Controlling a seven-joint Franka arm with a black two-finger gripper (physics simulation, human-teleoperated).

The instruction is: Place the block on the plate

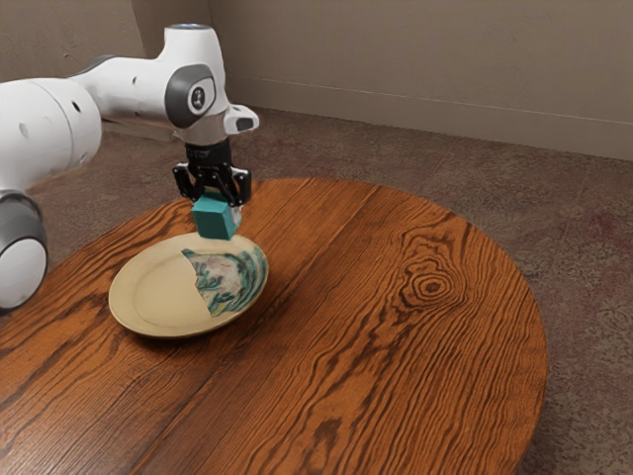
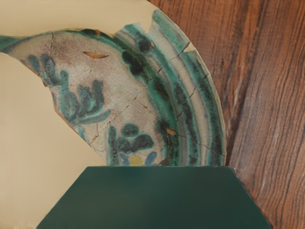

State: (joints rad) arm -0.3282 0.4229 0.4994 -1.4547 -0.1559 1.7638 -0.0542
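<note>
The tool [image 1: 216, 197] grasps the teal block [image 1: 214, 219], which hangs just below it, raised above the decorated plate [image 1: 158, 292].

Gripper [image 1: 216, 196]: black. Block [image 1: 214, 218], at the gripper: plain teal, reading dark green in the wrist view. Plate [image 1: 153, 287], below the gripper: pale cream-yellow, one portion patterned with curved green bands, dark green brushed motifs on greyish beige, thin dark crack lines, touches of blue and yellow. Table [image 1: 396, 376], beneath the gripper: orange-brown with dark, wavy wood grain and a ringed knot. Arm [image 1: 129, 91], above the gripper: white, dark grey joint bands. Carpet [image 1: 593, 247], beyond the gripper: mottled reddish brown-grey. Wall [image 1: 415, 59], beyond it: taupe.
</note>
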